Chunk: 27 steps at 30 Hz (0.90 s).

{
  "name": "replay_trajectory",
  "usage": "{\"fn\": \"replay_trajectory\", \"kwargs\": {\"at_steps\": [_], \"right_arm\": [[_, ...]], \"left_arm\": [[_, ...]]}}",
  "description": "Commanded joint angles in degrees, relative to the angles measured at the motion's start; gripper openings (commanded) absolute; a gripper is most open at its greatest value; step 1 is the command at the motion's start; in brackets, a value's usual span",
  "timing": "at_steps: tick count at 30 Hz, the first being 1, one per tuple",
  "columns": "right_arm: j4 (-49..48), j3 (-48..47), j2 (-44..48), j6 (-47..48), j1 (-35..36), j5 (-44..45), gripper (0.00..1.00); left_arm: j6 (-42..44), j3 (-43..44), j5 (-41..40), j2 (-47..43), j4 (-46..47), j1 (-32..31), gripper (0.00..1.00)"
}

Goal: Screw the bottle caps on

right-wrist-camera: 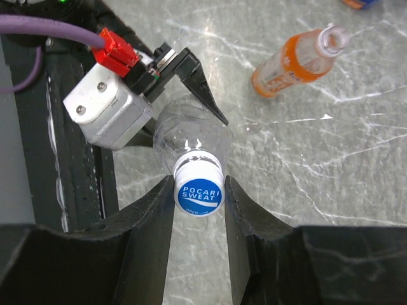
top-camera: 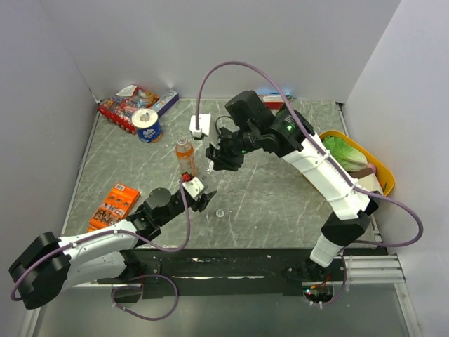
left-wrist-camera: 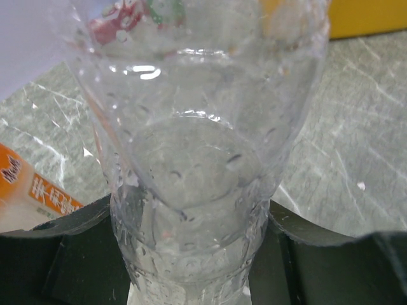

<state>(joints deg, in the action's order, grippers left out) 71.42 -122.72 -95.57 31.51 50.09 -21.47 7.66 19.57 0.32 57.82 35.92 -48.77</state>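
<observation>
My left gripper is shut on the lower body of a clear empty plastic bottle, which fills the left wrist view. In the right wrist view the bottle's neck points up at the camera, topped by a blue "Pocari Sweat" cap. My right gripper is shut on that cap, one finger on each side. The orange drink bottle stands upright just left of the grippers, its mouth uncapped. A small pale cap lies on the table in front of the left gripper.
A blue-and-white toilet paper roll and snack packs lie at the back left. An orange box lies at the left. My right wrist camera's white housing shows behind the orange bottle. A yellow tray with greens stands at the right.
</observation>
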Motion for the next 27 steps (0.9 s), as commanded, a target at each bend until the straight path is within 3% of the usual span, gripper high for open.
{"fn": "replay_trajectory", "kwargs": {"at_steps": [1,13,27], "right_arm": [[9.17,-1.47,-1.55,5.31,1.77,-2.35,0.34],[14.45,-5.52,-4.1,10.86,4.32,-0.15,0.37],[12.26,-4.46,-1.46,12.18,4.58,-1.03,0.61]], "left_arm": [[-0.46,-0.06,-0.76,-2.36,8.9,-0.01,0.01],[-1.07,-2.52,0.65,-3.15,10.92,-0.09,0.01],[-3.09,-3.84,3.72,-3.95,8.03,-0.01,0.01]]}}
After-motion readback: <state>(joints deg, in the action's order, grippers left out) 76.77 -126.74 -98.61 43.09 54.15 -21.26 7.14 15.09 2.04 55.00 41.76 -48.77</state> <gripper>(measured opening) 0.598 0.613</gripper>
